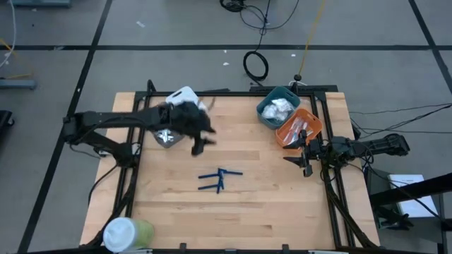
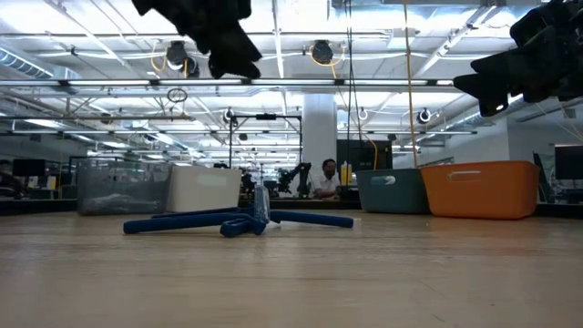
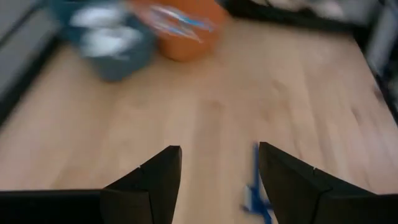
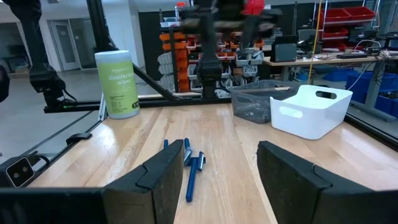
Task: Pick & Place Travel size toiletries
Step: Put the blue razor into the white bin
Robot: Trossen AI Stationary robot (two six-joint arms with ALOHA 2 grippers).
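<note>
Several dark blue sticks (image 1: 219, 178) lie in a loose cluster flat on the wooden table (image 1: 233, 212), near its middle; they also show in the low view (image 2: 237, 220) and the right wrist view (image 4: 189, 165). My left gripper (image 1: 201, 144) hangs in the air left of and beyond them, beside the clear bin (image 1: 166, 136). It is open with nothing between its fingers (image 3: 219, 152), and a blue stick (image 3: 256, 186) lies on the table below it. My right gripper (image 1: 305, 161) waits open at the table's right edge, also bare (image 4: 219, 152).
A teal bin (image 1: 277, 106) with white packets and an orange bin (image 1: 299, 127) with thin sticks stand at the far right. A white bin (image 1: 185, 97) stands at the far left behind the clear bin. A green wipes canister with a white lid (image 1: 127, 233) stands at the near left corner.
</note>
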